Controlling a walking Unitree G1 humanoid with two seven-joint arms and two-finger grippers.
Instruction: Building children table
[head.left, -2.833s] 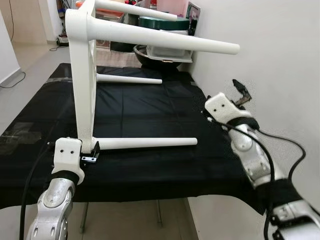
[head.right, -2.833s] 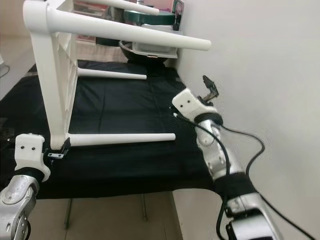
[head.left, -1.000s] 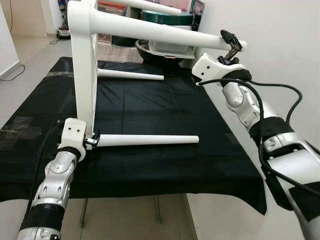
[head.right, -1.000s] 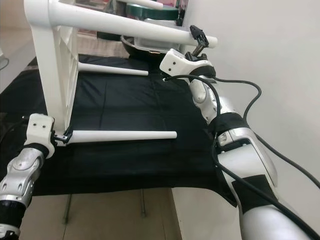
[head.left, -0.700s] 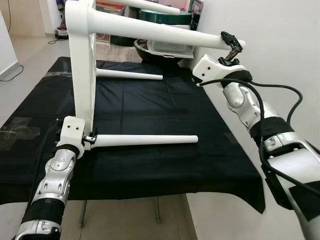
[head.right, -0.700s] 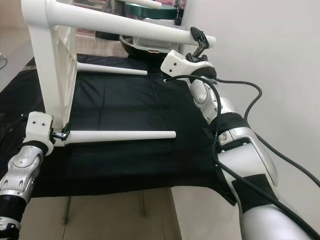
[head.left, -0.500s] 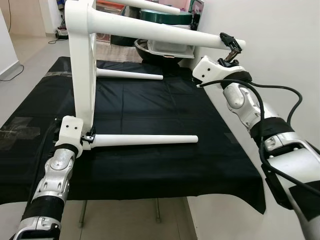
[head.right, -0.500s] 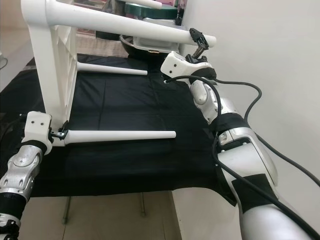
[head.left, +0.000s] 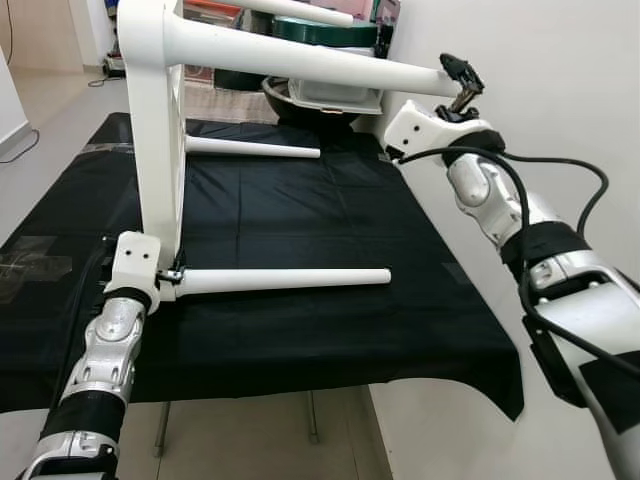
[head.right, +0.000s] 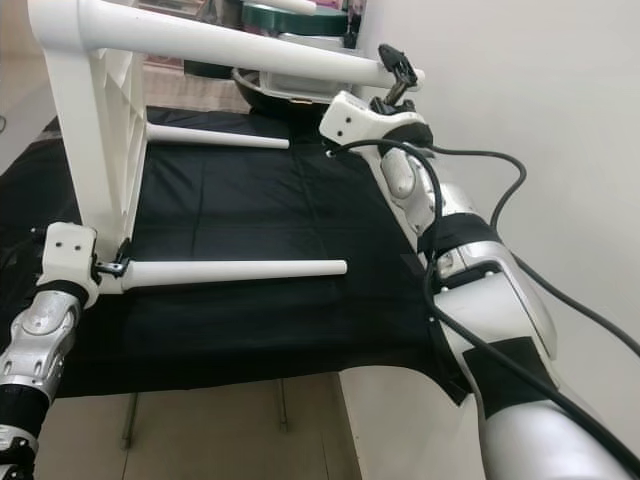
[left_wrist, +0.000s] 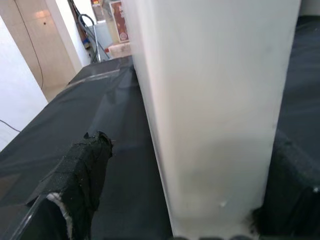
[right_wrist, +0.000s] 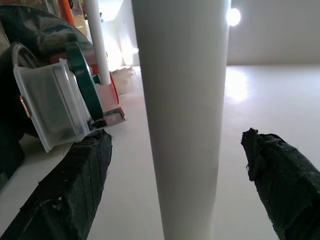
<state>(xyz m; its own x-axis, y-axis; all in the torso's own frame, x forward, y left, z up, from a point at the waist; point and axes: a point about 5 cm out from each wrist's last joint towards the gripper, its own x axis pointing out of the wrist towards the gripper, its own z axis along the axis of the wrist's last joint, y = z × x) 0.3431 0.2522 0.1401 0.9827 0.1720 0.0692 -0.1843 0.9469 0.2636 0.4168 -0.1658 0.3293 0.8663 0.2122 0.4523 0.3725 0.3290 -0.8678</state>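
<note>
The white children's table (head.left: 160, 130) lies on its side on a black cloth, top upright at the left, legs pointing right. My left gripper (head.left: 172, 276) sits at its lower near corner, where the lower near leg (head.left: 290, 279) starts. In the left wrist view the white corner (left_wrist: 215, 100) stands between the open fingers (left_wrist: 85, 170), with a gap on one side. My right gripper (head.left: 458, 80) is raised at the tip of the upper near leg (head.left: 300, 65). In the right wrist view that leg (right_wrist: 185, 115) runs between the open fingers (right_wrist: 75, 190) with gaps on both sides.
The black-covered work table (head.left: 300, 220) ends just before my body and close to the white wall (head.left: 560, 100) on the right. At the back stand a dark bowl holding a clear container (head.left: 330, 97) and other clutter. Tiled floor (head.left: 40, 130) lies to the left.
My right arm has risen from beside the cloth's right edge to the tip of the upper near leg. The left gripper stays at the lower corner. The view has shifted a little.
</note>
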